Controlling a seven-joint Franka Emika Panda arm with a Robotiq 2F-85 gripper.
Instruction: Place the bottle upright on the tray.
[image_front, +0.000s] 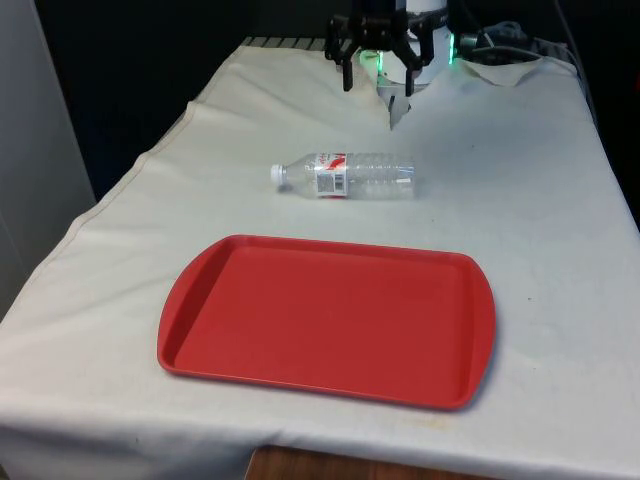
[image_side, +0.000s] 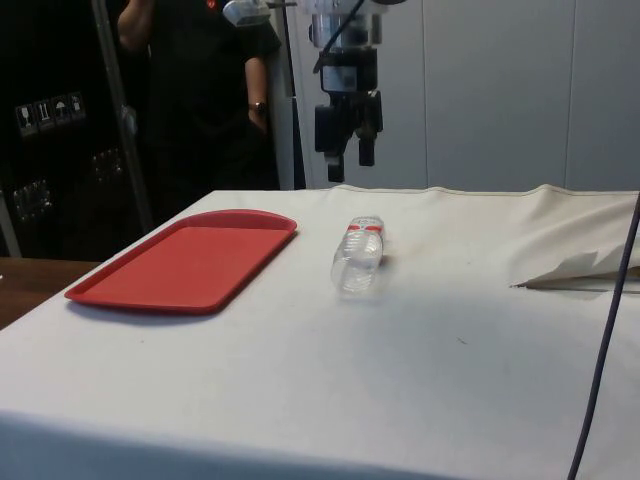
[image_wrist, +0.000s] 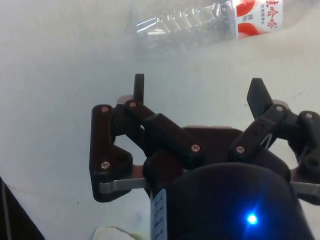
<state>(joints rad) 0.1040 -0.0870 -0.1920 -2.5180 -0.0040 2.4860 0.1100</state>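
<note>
White cloth covers the table (image_front: 560, 250), with the red tray (image_front: 328, 320) nearest in the front view. Beyond it, well apart, the clear bottle (image_front: 346, 176) lies on its side, cap toward the front view's left. Farthest back, the gripper (image_front: 376, 62) hangs above the cloth, jaws spread and holding nothing.
</note>
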